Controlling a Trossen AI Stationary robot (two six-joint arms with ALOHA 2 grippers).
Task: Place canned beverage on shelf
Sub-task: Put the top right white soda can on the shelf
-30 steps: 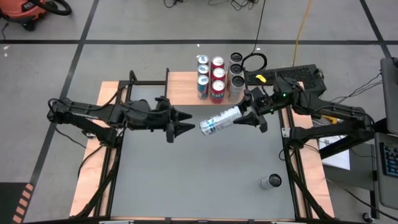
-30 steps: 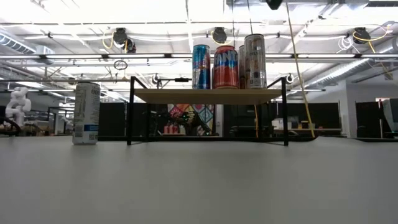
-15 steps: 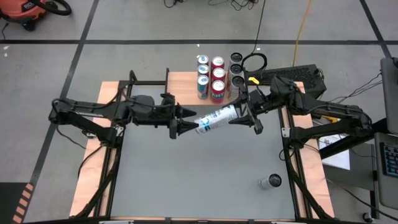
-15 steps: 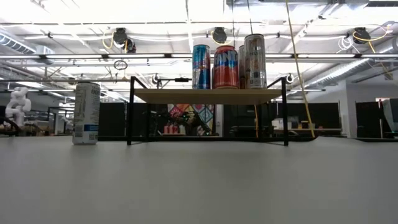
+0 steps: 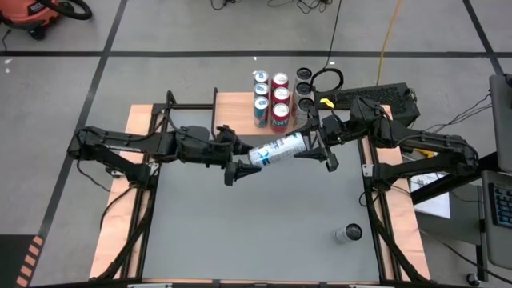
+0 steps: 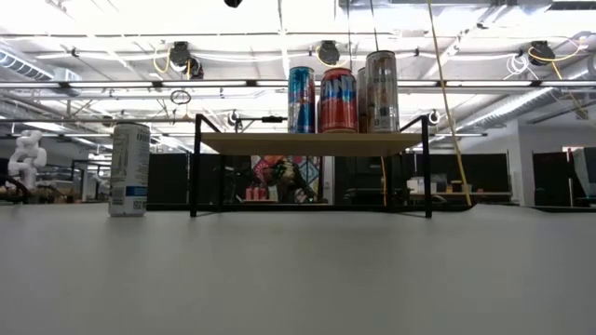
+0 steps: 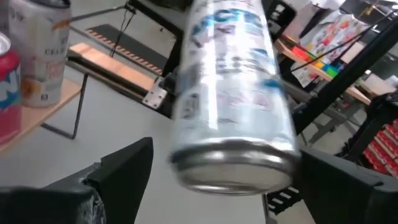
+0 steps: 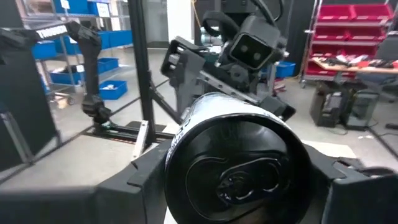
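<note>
blurred: held can [image 7: 233, 99] label (unreadable) | cropped: shelf [image 7: 37, 118]

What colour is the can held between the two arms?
Silvery white with blue markings, best seen in the left wrist view.

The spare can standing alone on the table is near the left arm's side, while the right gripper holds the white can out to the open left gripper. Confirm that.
One thing is wrong: the spare can stands on the right arm's side of the table, as the high view shows. The rest holds: the right gripper holds the white can out to the open left gripper.
</note>
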